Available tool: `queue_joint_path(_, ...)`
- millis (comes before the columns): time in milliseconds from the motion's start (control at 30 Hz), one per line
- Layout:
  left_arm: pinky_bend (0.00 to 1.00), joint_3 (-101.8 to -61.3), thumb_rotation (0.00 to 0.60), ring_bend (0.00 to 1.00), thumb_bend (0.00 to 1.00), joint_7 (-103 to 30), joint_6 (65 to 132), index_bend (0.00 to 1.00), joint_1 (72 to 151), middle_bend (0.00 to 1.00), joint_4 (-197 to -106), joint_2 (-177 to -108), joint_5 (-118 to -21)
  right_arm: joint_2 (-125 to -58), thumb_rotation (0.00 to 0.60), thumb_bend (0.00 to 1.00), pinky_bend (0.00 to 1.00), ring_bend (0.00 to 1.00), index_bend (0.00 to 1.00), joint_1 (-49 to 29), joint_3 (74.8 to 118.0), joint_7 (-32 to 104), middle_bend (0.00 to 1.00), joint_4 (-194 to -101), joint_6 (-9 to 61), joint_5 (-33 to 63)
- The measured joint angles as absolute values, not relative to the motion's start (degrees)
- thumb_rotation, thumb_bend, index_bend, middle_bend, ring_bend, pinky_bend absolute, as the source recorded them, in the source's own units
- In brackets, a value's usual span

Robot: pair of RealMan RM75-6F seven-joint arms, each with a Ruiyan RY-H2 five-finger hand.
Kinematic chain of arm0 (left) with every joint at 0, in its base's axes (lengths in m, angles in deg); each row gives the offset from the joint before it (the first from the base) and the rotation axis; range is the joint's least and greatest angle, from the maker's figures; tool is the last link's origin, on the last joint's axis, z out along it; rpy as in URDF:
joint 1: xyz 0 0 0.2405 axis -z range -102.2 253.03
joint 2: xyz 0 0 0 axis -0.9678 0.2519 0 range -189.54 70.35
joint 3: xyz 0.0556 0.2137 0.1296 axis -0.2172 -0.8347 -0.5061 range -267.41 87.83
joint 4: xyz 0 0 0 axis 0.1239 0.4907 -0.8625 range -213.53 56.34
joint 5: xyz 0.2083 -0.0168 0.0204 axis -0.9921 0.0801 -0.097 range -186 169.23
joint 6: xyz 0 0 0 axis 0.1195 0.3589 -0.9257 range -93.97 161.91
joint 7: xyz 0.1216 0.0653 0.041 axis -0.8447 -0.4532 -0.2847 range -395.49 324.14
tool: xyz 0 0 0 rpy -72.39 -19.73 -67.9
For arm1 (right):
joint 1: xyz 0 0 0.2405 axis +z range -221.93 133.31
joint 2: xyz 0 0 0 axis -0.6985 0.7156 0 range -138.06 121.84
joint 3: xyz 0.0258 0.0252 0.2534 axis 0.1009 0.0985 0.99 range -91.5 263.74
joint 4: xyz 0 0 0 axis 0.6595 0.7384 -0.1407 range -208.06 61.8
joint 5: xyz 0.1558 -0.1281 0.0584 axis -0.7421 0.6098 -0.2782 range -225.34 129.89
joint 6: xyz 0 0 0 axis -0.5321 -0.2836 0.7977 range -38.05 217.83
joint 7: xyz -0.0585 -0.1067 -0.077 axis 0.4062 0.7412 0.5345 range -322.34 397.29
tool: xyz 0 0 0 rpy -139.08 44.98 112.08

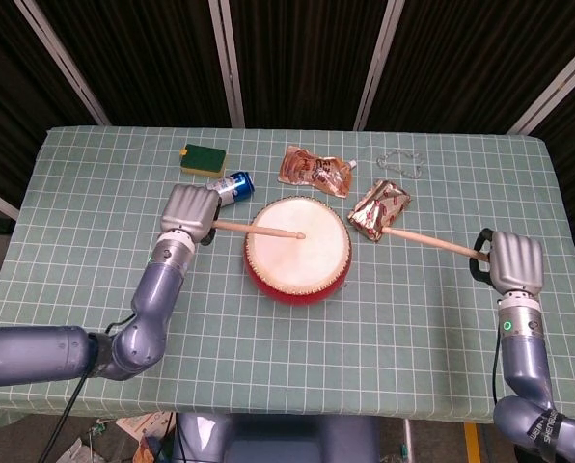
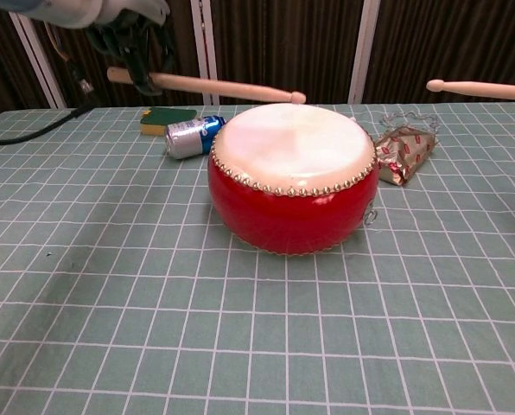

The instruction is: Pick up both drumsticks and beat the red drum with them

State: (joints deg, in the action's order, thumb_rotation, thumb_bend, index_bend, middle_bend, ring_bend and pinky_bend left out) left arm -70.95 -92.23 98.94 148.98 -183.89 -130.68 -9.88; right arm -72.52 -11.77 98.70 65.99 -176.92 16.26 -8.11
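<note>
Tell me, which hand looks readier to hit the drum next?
Probably the left hand. Its drumstick hovers with the tip just above the red drum. The right hand holds its drumstick off to the side, tip over the foil packet.

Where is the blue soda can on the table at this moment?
In the head view, the blue can lies on its side left of the red drum, just beyond the left hand and near the green sponge.

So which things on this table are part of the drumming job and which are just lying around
Job:
red drum
left drumstick, held by left hand
right drumstick, held by right hand

Lying about:
blue can
green sponge
orange pouch
foil packet
</note>
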Motion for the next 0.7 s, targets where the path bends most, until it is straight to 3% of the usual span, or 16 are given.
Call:
queue_joint_path(233, 1.0, -72.3, 0.6, 1.0, 0.57, -80.2, 101.7, 0.79, 138.1, 1.0, -197.3, -122.7, -24.2, -70.1, 0.6, 0.59, 1.0, 1.0, 0.97, -14.3, 96.7, 61.6, 1.0, -178.3, 18.2, -1.7)
queue_joint_path(700, 1.0, -86.3, 0.6, 1.0, 0.55, -65.9, 107.4, 0.78, 118.7, 1.0, -204.7, -120.4, -51.9, -65.7, 0.6, 0.59, 1.0, 1.0, 0.97, -22.6, 87.5, 54.4, 1.0, -180.0, 18.5, 18.1)
